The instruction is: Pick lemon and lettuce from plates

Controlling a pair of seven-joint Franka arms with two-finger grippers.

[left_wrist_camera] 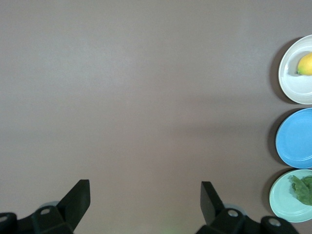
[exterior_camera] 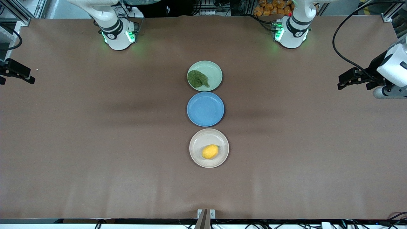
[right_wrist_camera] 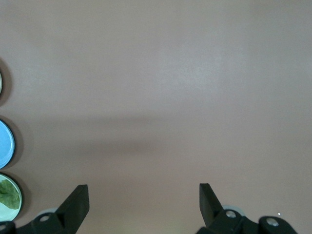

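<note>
Nothing picked yet. Lemon (exterior_camera: 210, 151) lay on beige plate (exterior_camera: 194, 143), nearer front cam than blue plate (exterior_camera: 205, 109); lettuce (exterior_camera: 197, 79) on mint plate (exterior_camera: 213, 70), farther. Left gripper (left_wrist_camera: 145, 201) & right gripper (right_wrist_camera: 144, 201) were held w/ fingers spread, empty, over bare surface (exterior_camera: 95, 143) at table ends. Next: a reach over each item is needed.

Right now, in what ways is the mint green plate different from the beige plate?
The mint green plate holds the lettuce; the beige plate holds the lemon. The mint green plate lies farther from the front camera, the beige plate nearer, with the blue plate between them. Both are round, shallow and similar in size.
</note>
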